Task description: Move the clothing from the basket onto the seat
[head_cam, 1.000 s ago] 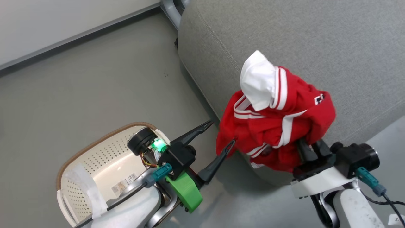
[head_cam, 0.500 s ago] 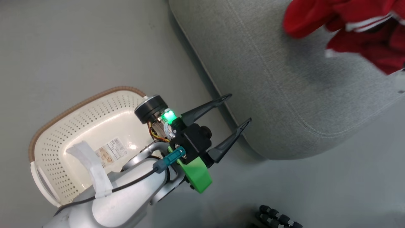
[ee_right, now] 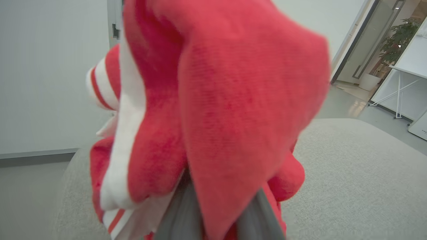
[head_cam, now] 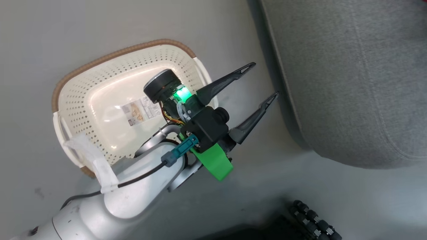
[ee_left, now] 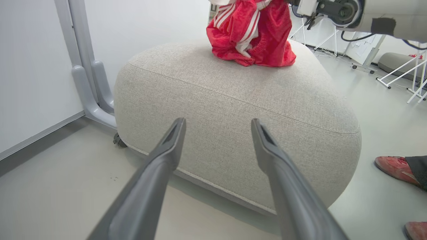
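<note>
Step in hand: we're at the set-down, by our reading, with the basket emptied of fabric, just a label on its bottom.
Clothing: the clothing is bunched over the top of the seat; in the left wrist view its lower folds look to be touching the cushion, its upper part drawn up toward our right arm.
Right gripper: from the right wrist view, red and white cloth drapes over the right gripper; we see grey fingers rising into the folds, close together, clamped on the garment as far as we can judge.
Left gripper: the left gripper hangs above the floor between basket and seat, jaws spread wide, holding nothing, aimed at the cushion's side.
Basket: it sits on the floor just beside the seat, not touching it.
Bystander: a person's red shoe shows by the seat's far corner.
Next move: we'd say part the right fingers so the cloth drops clear, then lift straight away; loose folds could snag a fingertip and drag the garment off the rounded edge.
</note>
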Motion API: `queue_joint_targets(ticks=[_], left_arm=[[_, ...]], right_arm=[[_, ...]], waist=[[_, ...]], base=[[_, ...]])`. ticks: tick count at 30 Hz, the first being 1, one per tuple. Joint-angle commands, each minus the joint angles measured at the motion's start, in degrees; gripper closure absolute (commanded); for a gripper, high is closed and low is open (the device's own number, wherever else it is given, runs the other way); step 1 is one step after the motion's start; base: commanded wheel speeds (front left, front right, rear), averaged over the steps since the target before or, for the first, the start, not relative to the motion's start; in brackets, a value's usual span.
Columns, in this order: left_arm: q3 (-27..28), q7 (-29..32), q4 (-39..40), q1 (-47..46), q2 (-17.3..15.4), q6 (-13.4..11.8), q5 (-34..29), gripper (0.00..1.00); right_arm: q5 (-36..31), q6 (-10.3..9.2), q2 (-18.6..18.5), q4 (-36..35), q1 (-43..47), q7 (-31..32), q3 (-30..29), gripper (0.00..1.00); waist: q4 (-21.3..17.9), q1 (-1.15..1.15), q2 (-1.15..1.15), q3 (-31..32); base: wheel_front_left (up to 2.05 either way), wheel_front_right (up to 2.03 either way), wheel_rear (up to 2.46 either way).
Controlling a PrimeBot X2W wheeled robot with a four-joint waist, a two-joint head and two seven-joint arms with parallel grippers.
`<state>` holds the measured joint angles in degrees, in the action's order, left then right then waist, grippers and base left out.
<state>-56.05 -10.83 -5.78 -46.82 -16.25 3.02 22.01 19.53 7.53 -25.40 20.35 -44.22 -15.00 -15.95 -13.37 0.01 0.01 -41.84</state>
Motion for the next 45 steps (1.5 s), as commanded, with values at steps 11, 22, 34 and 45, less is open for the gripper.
queue_joint_targets(ticks=[11,22,34,45], left_arm=[[4.2,-3.9,-2.7,3.0,-0.5,-3.8,1.3,0.00],[22.9,-4.3,2.5,17.1,3.6,-9.0,-0.7,0.00],[41.3,-4.3,2.5,36.3,11.4,-4.8,-7.6,0.00],[51.9,-4.3,5.3,50.6,13.3,-2.0,-10.5,0.00]], right_arm=[[-4.9,-0.08,5.9,2.7,3.9,-0.3,-5.5,0.00],[-8.7,-0.07,12.5,-6.6,18.4,-0.3,-2.1,0.00],[-10.2,-0.07,16.6,-9.7,31.0,-0.3,12.1,0.00],[-10.0,-0.07,18.5,-12.8,38.3,-0.3,19.9,0.00]], waist=[[4.5,-0.01,-0.01,0.1],[4.9,-0.01,-0.01,12.9],[10.9,-0.01,-0.01,29.9],[13.4,-0.01,-0.01,39.8]], base=[[0.00,0.00,0.00],[0.00,0.00,0.00],[0.00,0.00,0.00],[0.00,0.00,0.00]])
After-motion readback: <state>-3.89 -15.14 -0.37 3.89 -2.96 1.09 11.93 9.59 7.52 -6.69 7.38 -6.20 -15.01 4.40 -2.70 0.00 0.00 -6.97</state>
